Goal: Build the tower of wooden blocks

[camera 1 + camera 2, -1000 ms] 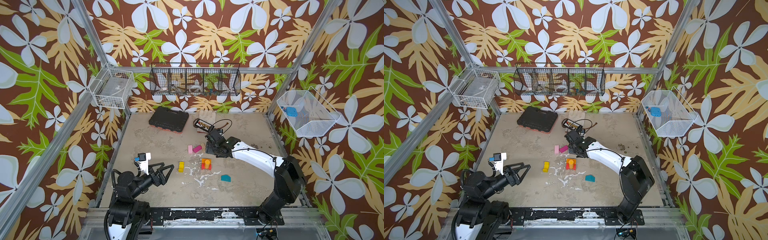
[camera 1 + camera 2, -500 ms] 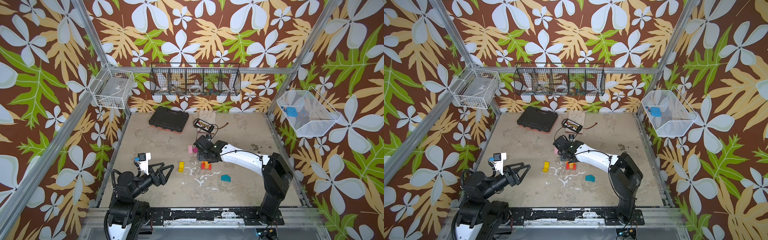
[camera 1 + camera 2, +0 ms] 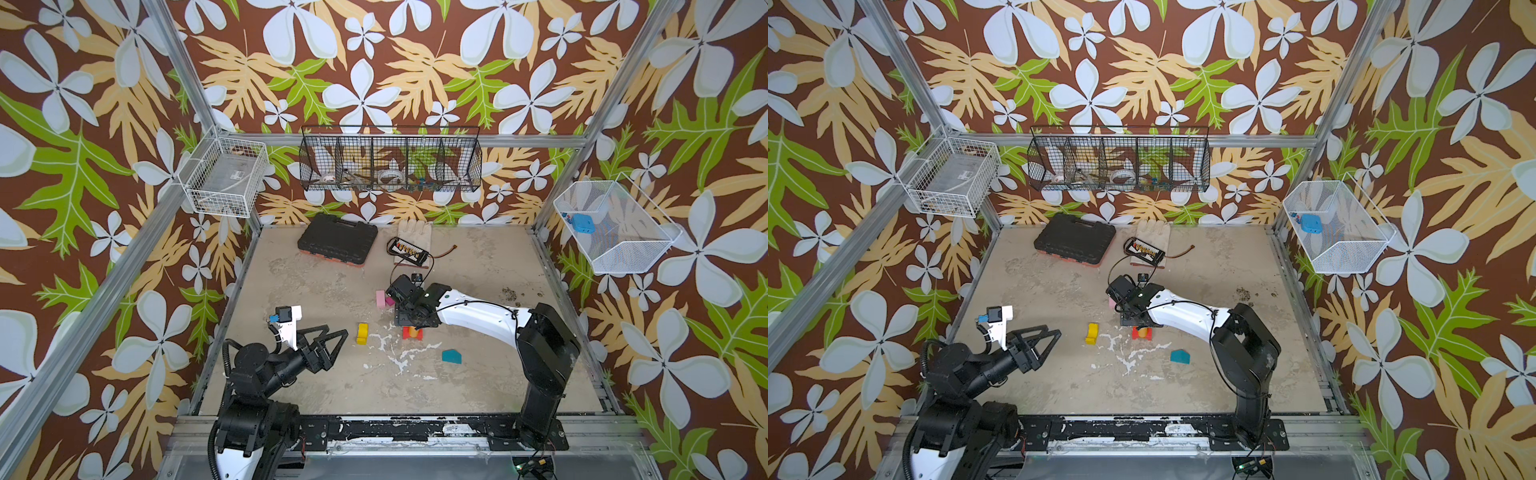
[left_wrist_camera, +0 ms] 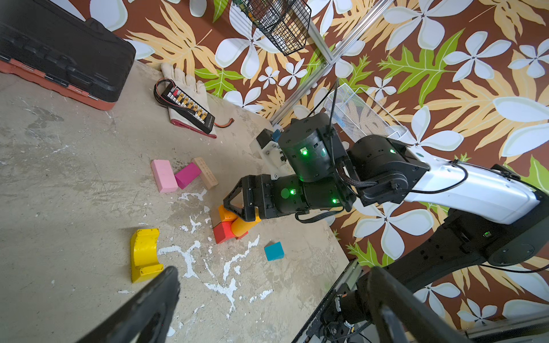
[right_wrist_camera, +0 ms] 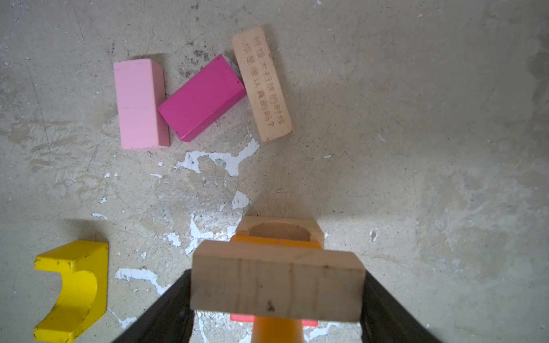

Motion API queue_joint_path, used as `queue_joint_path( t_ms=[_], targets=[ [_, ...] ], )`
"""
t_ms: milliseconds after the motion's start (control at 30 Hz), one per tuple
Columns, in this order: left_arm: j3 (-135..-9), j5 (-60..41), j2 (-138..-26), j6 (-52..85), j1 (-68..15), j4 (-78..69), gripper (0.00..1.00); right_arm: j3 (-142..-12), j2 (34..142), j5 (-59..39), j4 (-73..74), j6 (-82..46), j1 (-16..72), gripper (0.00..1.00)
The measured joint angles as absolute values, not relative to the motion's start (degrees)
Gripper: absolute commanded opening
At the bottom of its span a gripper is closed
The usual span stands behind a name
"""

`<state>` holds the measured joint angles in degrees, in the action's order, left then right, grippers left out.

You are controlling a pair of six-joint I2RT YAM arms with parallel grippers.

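Right gripper [image 5: 276, 300], jaws wide, clasps the plain wood bar [image 5: 276, 276] over the tower [image 4: 228, 228]; placing, I reckon; next needs a level set-down, then release.

left gripper [image 3: 338, 349] well left of the stack [image 3: 412, 333], jaws apart, empty | right gripper [image 3: 409, 321] over the stack, pointing down, pinching a wood bar [image 5: 276, 285] endwise

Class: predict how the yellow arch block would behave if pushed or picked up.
The yellow arch block lies on a flat face, so it would probably slide, not roll. It looks stiff; its glossy paint may be slippery.
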<state>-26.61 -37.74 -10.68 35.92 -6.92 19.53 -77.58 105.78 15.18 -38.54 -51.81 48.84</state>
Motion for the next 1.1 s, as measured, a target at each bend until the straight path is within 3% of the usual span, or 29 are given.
queue_joint_path(
  t_ms=[467,867,1100],
  targets=[
    [-26.61,-37.74,-10.68,35.92,-6.92,19.53,1.0,-77.71,107.46,14.76,-38.54,-51.81,48.84,0.85],
    [-26.61,-37.74,-10.61,35.92,-6.92,19.53,1.0,-80.16,107.59,15.0,-38.81,-51.81,48.82,0.99],
    [-26.61,-37.74,-10.55,35.92,-6.92,19.53,1.0,-85.06,108.88,17.5,-40.73,-51.75,48.27,0.91]
  ],
)
